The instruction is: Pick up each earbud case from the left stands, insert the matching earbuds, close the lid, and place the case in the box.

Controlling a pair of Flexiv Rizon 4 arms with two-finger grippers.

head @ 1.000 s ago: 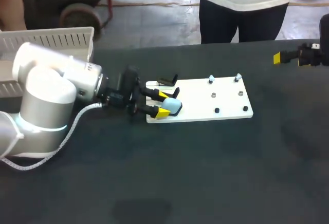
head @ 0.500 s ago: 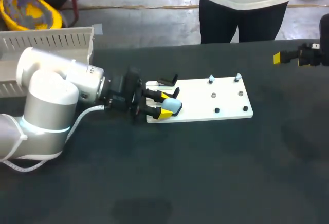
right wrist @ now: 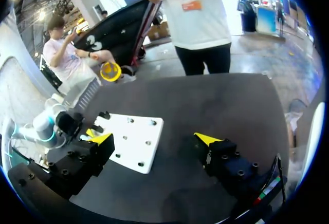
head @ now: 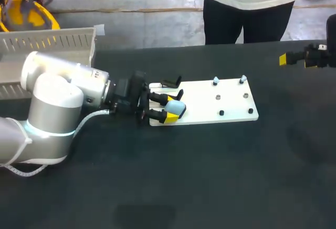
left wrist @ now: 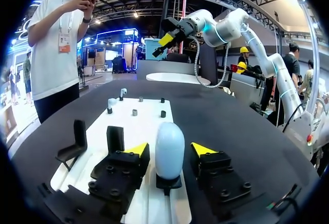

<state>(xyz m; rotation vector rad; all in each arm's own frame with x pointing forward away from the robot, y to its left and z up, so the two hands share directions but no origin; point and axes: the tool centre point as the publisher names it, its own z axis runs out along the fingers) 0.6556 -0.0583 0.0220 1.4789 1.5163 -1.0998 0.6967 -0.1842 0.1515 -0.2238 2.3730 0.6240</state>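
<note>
A light blue earbud case point(left wrist: 169, 149) stands upright with its lid shut on a black stand at the near-left end of the white board point(head: 205, 103). My left gripper point(left wrist: 170, 149) straddles it, open, with a narrow gap on each side between its yellow tips and the case. From the head view the case point(head: 177, 108) sits between the left gripper's fingers point(head: 169, 108). Two pale earbuds point(head: 215, 81) point(head: 242, 79) stand on pegs at the board's far edge. My right gripper point(right wrist: 154, 139) hangs open and empty, high over the table's far right point(head: 283, 59).
Two empty black stands point(left wrist: 79, 142) point(left wrist: 115, 139) sit beside the case on the board. Several small dark pegs point(head: 221, 113) dot the board's right half. A white slatted box point(head: 50, 42) stands at the table's far left, behind my left arm.
My left gripper has slid slightly further right along the case and its fingers have narrowed a little. The right arm has not moved.
</note>
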